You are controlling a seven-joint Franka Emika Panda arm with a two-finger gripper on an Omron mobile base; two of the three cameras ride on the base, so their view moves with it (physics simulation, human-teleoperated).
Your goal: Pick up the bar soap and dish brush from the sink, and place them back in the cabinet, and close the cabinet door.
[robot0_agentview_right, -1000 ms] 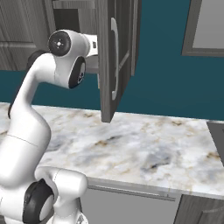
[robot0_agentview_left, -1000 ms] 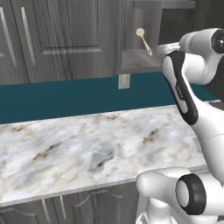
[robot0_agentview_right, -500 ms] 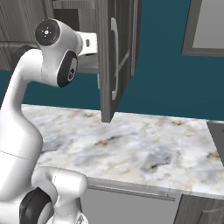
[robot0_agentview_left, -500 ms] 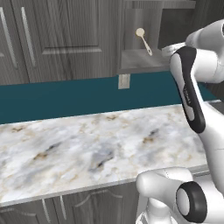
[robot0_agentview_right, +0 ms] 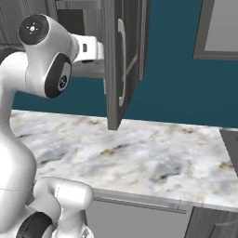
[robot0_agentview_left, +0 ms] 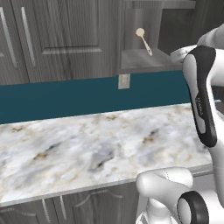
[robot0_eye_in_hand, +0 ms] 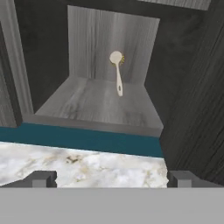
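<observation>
Arm drawn back since the earlier frame; claw (robot0_eye_in_hand: 109, 179) wide, empty, facing the cabinet (robot0_eye_in_hand: 105, 103). Dish brush (robot0_eye_in_hand: 117, 72) unmoved, leaning on back wall. Cabinet door (robot0_agentview_right: 122, 60) open.

Cream round-headed dish brush (robot0_agentview_left: 144, 40) leaning against back wall inside open dark grey woodgrain wall cabinet (robot0_agentview_left: 144, 61), above marble counter (robot0_agentview_left: 96, 151).

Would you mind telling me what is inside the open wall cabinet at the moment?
The dish brush stands propped against the back wall of the cabinet, handle end on the grey shelf. No bar soap shows there. The cabinet door hangs open, hiding the inside from the right.
</observation>
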